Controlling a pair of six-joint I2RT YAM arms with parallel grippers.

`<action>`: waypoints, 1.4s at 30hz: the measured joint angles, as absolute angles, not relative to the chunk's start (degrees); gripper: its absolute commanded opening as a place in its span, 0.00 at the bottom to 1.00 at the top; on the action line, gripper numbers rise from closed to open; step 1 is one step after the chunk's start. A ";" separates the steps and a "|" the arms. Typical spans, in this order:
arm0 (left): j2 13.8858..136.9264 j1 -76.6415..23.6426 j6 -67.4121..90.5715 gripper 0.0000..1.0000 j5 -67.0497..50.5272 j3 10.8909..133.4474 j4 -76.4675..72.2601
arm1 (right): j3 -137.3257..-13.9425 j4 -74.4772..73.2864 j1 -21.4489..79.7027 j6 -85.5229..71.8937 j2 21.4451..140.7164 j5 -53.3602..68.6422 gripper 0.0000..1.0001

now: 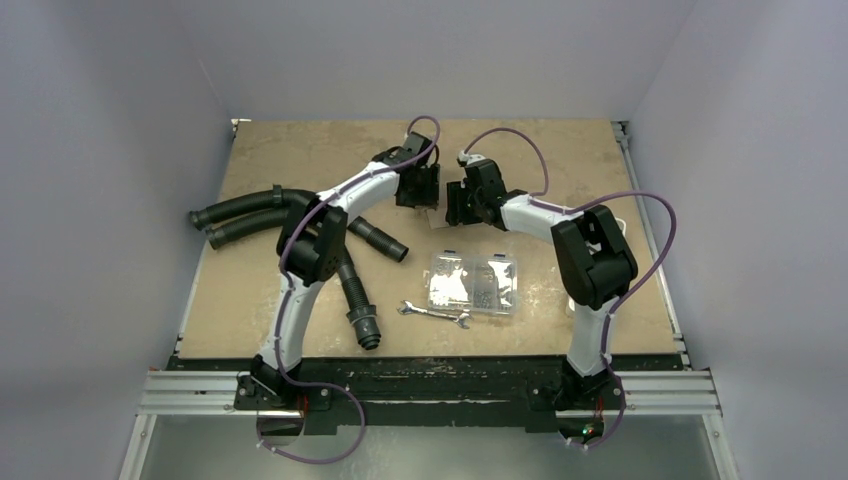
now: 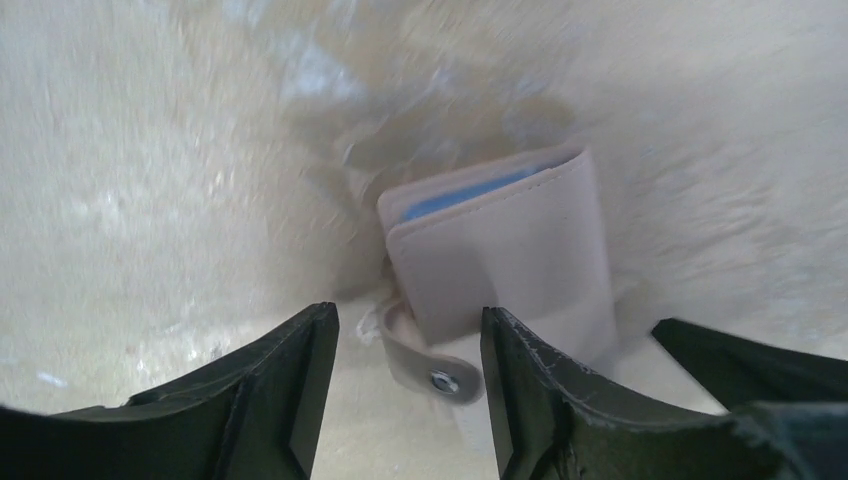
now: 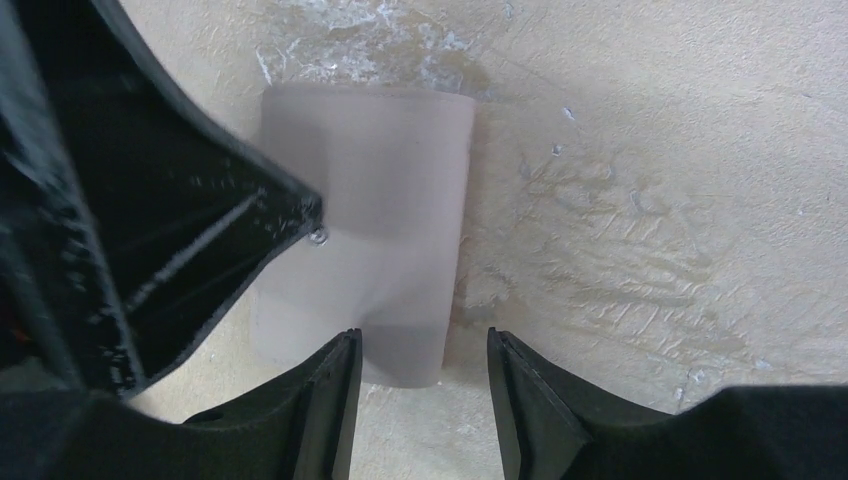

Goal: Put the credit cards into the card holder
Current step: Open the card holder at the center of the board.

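My left gripper (image 2: 408, 315) and right gripper (image 3: 422, 335) hung with jaws parted and empty, either side of the flat grey-beige leather card holder (image 2: 500, 250) at the table's far middle. A thin light-blue credit card (image 2: 465, 192) showed in its mouth. I judged it best to pin the sleeve before pushing. The scuffed tan wooden table (image 1: 300, 160) stood between plain grey walls (image 1: 100, 150).

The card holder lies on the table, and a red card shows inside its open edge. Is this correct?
Not fully. The card showing inside the card holder is light blue, not red, as the left wrist view shows. The holder does lie on the table.
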State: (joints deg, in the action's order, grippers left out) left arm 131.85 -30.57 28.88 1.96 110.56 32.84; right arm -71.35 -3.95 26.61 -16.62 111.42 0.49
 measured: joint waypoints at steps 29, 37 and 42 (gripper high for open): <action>116.33 -28.75 27.24 0.52 0.19 91.96 29.98 | -73.45 -6.92 29.06 -13.39 111.61 -0.47 0.61; 116.62 -28.60 27.27 0.50 0.19 91.96 30.72 | -77.14 -7.75 32.45 -11.77 110.78 -0.38 0.51; 117.25 -28.51 27.29 0.50 0.19 91.96 31.09 | -77.76 -7.55 32.73 -11.90 110.74 2.33 0.45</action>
State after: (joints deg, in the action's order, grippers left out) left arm 117.25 -28.51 27.29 0.19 91.96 31.09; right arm -77.76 -7.55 32.73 -11.90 110.74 2.33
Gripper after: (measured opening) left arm 0.498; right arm 0.484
